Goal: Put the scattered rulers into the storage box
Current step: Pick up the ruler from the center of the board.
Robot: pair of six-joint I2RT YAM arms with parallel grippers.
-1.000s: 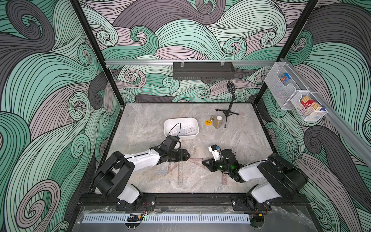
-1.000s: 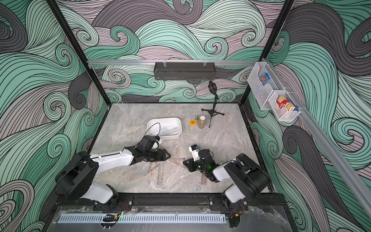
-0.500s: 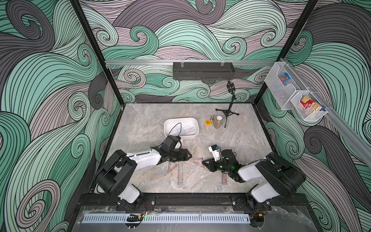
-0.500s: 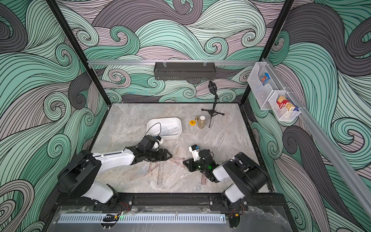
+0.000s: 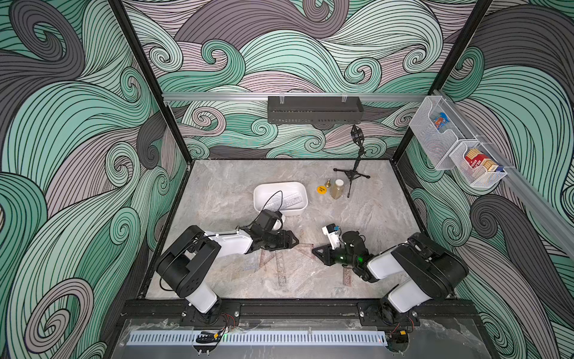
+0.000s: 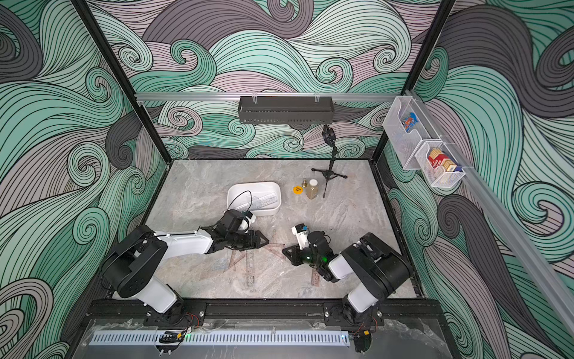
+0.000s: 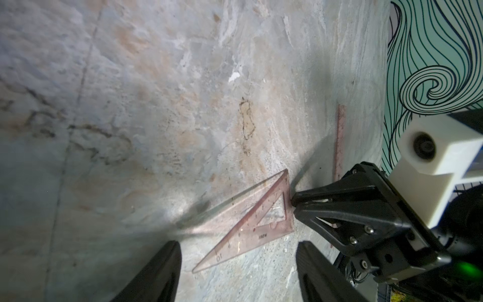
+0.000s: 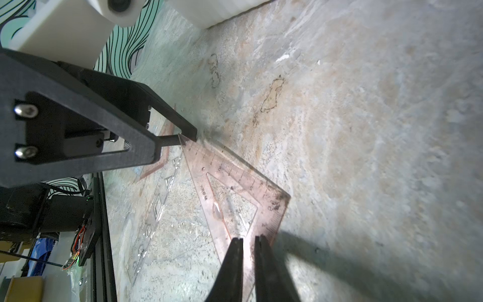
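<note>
- Right tool is almost closed, pinching the short edge of a pink triangle ruler. The pinched bit is hidden between its fingers.
- Left tool is spread wide, with the pointed end of that triangle between its two fingers. In the right wrist view, one fingertip is right at the sharp corner.
- That triangle is low at the bench between both arms, well apart from the storage box. I cannot tell if it lies flat. In both top views it is faint and hard to see.
- A long clear ruler lies just beside it, so see-through that its marks are hard to read.
- Another pink strip pokes out from under the right arm, and the rest is hidden.
- The storage box is farther back, with clear rulers inside. I cannot count them, and the left arm covers its near corner.
</note>
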